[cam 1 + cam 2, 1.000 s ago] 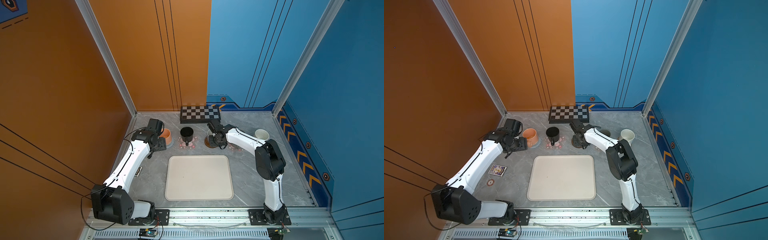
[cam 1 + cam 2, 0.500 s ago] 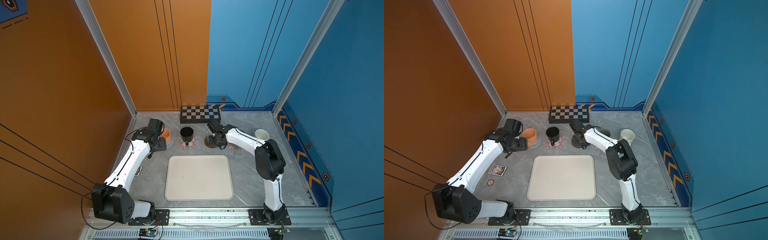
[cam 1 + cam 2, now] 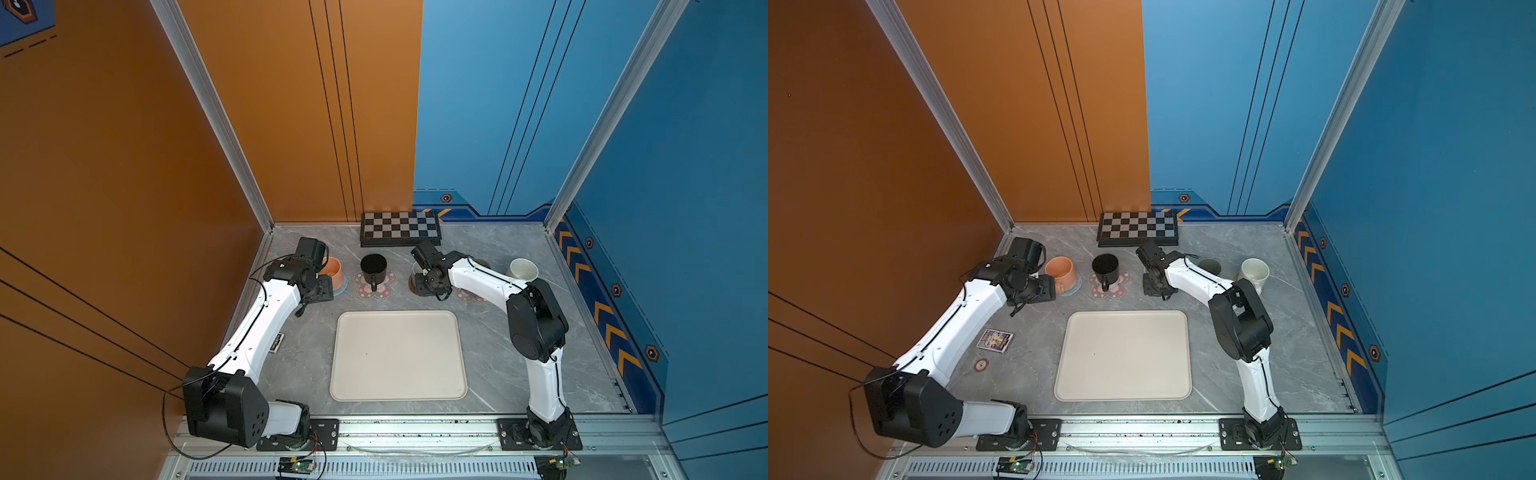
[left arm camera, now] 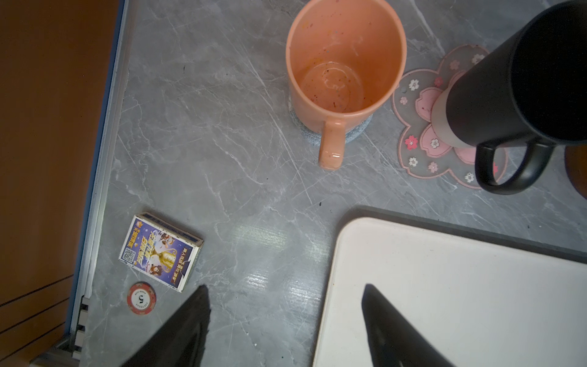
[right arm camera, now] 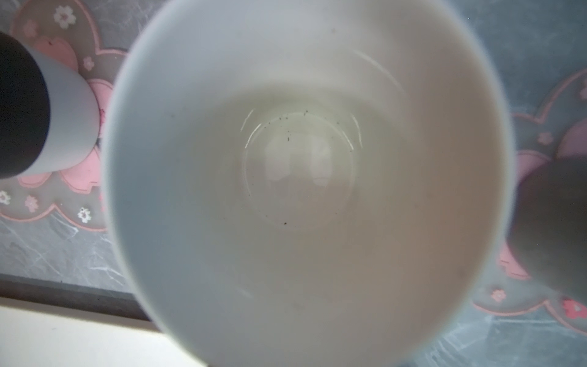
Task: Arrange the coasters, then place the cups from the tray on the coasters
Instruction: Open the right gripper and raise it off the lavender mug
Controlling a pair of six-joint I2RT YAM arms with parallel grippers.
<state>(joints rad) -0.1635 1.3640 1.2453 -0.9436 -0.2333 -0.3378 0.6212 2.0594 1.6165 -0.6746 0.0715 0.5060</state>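
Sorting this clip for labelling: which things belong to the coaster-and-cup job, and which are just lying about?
Job: tray, orange mug, black mug, white-inside mug, grey mug, off-white mug, pink flower coaster, second flower coaster, blue-grey coaster.
Lying about: checkerboard, card box, poker chip.

I see a flat black-and-white checkerboard [image 3: 400, 228] at the back, and a purple cardboard card box [image 4: 161, 252] beside a round red poker chip [image 4: 141, 298]

Orange wall [image 3: 124, 166] left, blue wall [image 3: 685, 166] right, aluminium corner posts [image 3: 216, 124], grey marble-patterned tabletop [image 3: 498, 374] below.
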